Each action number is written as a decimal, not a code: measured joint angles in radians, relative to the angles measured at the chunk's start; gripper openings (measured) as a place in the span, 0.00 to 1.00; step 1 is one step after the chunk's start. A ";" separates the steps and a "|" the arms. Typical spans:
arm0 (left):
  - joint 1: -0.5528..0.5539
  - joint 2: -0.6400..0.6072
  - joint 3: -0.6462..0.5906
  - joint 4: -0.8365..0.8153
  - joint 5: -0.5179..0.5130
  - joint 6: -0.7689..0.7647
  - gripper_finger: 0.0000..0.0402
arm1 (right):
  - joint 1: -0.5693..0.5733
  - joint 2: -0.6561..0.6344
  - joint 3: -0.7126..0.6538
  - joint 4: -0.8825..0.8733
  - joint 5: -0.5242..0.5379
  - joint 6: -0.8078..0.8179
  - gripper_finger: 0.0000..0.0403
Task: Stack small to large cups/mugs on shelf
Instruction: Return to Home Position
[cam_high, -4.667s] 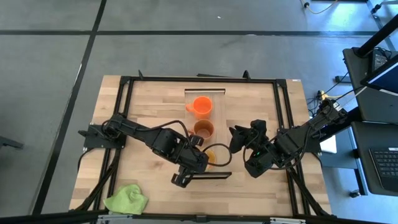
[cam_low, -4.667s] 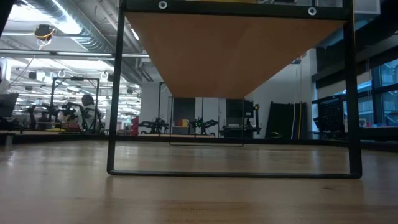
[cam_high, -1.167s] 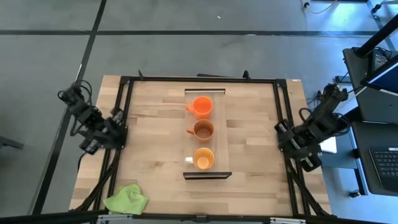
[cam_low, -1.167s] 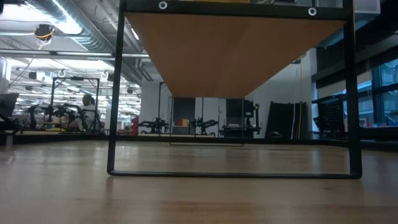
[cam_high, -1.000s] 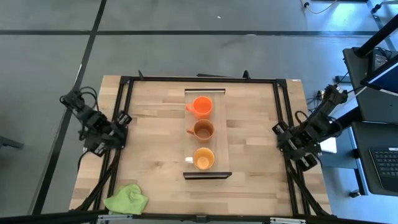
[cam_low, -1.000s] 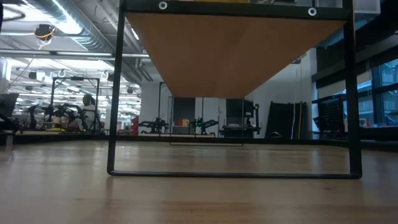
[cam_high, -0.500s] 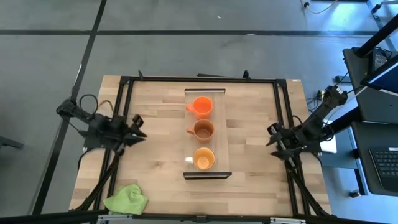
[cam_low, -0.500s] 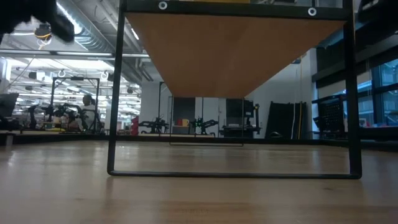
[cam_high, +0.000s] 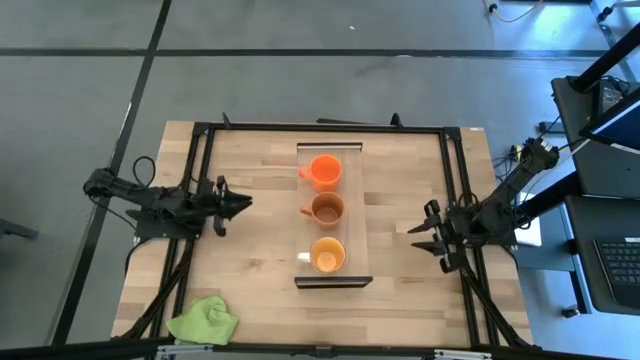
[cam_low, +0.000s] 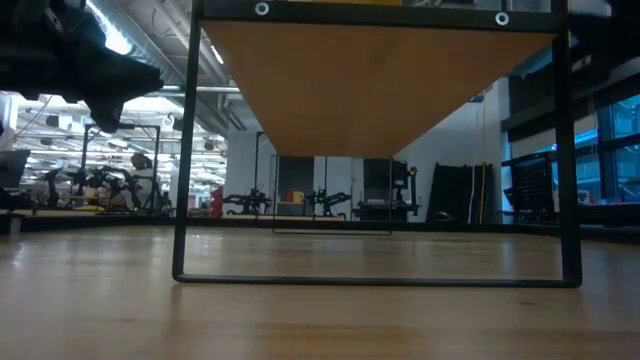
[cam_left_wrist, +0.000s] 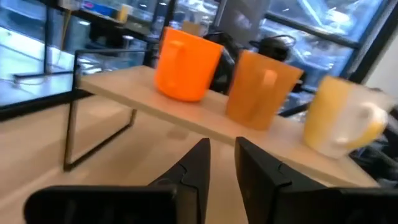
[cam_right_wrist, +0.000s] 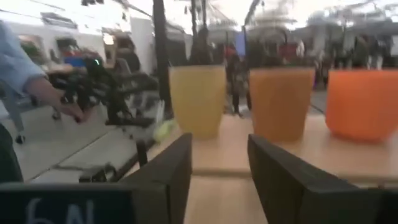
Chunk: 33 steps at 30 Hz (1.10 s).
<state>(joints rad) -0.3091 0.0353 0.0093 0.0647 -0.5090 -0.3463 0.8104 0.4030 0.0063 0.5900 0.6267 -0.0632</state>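
Three vessels stand upright in a row on the raised shelf (cam_high: 350, 215): the orange mug (cam_high: 325, 171) at the far end, the brown mug (cam_high: 327, 209) in the middle, the amber cup (cam_high: 327, 255) at the near end. My left gripper (cam_high: 240, 202) hovers left of the shelf, pointing at it, open by a narrow gap (cam_left_wrist: 222, 146). The left wrist view shows the orange mug (cam_left_wrist: 186, 65), brown mug (cam_left_wrist: 261, 90) and amber cup (cam_left_wrist: 342, 121). My right gripper (cam_high: 420, 236) hovers right of the shelf, open (cam_right_wrist: 219, 146), facing the amber cup (cam_right_wrist: 198, 99).
A lime-green cloth (cam_high: 203, 321) lies at the table's near left corner. A black frame (cam_high: 205, 130) runs around the tabletop. In the low view the shelf's underside (cam_low: 380, 90) and its leg frame (cam_low: 180, 200) show. A person's hand (cam_right_wrist: 59, 107) is visible in the room beyond.
Both arms have unfolded from the table's side edges. The left gripper has swung toward the table's right and the right gripper toward its left, each now pointing level at the shelf. The cups have stayed where they were.
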 joint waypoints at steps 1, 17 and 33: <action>0.007 0.007 0.002 -0.002 -0.003 0.003 0.17 | 0.000 0.000 0.000 -0.028 0.008 0.023 0.39; 0.019 0.023 0.002 -0.004 0.009 0.120 0.17 | 0.000 0.000 0.000 -0.229 0.019 0.212 0.39; 0.019 0.023 0.002 -0.004 0.009 0.121 0.17 | 0.000 0.001 0.000 -0.228 0.018 0.213 0.39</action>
<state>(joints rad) -0.2901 0.0586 0.0113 0.0612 -0.4995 -0.2256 0.8104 0.4038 0.0063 0.3618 0.6445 0.1493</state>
